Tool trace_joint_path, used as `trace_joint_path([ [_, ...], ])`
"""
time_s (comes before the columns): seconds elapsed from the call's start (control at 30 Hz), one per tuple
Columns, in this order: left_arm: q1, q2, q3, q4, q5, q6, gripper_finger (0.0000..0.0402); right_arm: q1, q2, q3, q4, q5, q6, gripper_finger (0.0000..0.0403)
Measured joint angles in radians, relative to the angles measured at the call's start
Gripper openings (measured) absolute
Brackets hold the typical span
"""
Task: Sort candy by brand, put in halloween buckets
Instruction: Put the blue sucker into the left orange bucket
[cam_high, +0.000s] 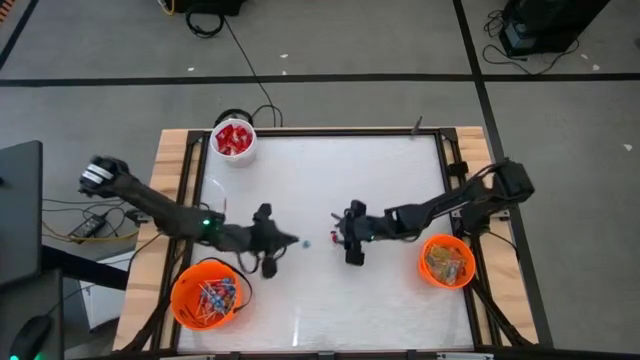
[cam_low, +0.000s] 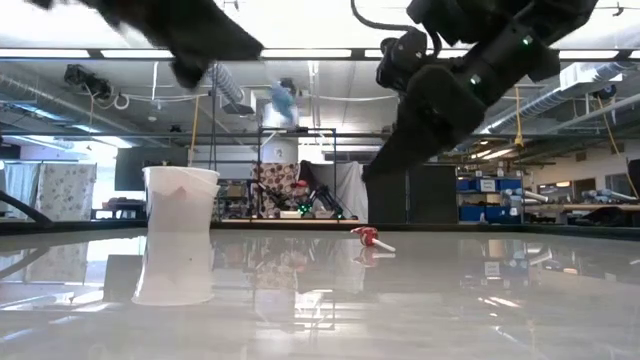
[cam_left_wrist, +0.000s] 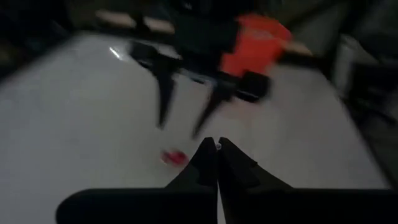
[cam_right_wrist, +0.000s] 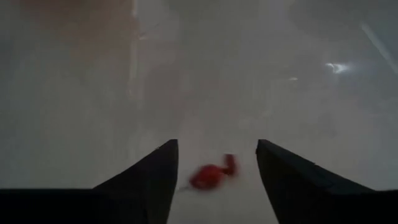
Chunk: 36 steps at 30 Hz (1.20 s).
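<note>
Left gripper (cam_left_wrist: 217, 152) clenched; right gripper (cam_right_wrist: 217, 163) released over red lollipop (cam_right_wrist: 213, 174), visible overhead

Ceiling strip lights (cam_low: 330, 52) throw bright glare across the glossy desk (cam_low: 320, 300), which mirrors the white pail (cam_low: 180, 198). Both wrist views are dim and smeared with blur; a red sweet (cam_right_wrist: 211, 174) looks soft.
</note>
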Motion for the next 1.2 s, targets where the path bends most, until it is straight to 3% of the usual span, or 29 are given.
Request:
trace_joint_path([
  [0.13, -0.119, -0.082, 0.169, -0.430, 0.011, -0.120, 0.0002, 0.053, 0.107, 0.001, 0.075, 0.024, 0.025, 0.0254],
  [0.3, -0.257, -0.080, 0.434, -0.828, -0.046, -0.223, 0.0001, 0.068, 0.168, 0.013, 0.087, 0.170, 0.182, 0.0285],
  [0.47, -0.361, -0.073, 0.617, -1.043, -0.087, -0.343, 0.0001, 0.062, 0.159, 0.012, 0.063, 0.168, 0.292, 0.0289],
  [0.6, -0.421, -0.072, 0.650, -1.168, -0.031, -0.501, 0.0001, 0.055, 0.164, 0.013, 0.042, 0.091, 0.276, 0.0275],
  [0.73, -0.466, -0.065, 0.652, -1.284, 0.069, -0.743, 0.0001, 0.049, 0.187, 0.013, 0.030, 0.049, 0.243, 0.0245],
  [0.9, -0.520, -0.044, 0.652, -1.378, 0.133, -0.936, 0.0001, 0.043, 0.221, 0.017, 0.063, 0.034, 0.225, 0.0190],
  [1.2, -0.581, -0.039, 0.652, -1.383, 0.316, -1.087, 0.0001, 0.020, 0.223, 0.017, 0.068, 0.018, 0.207, 0.0029],
])
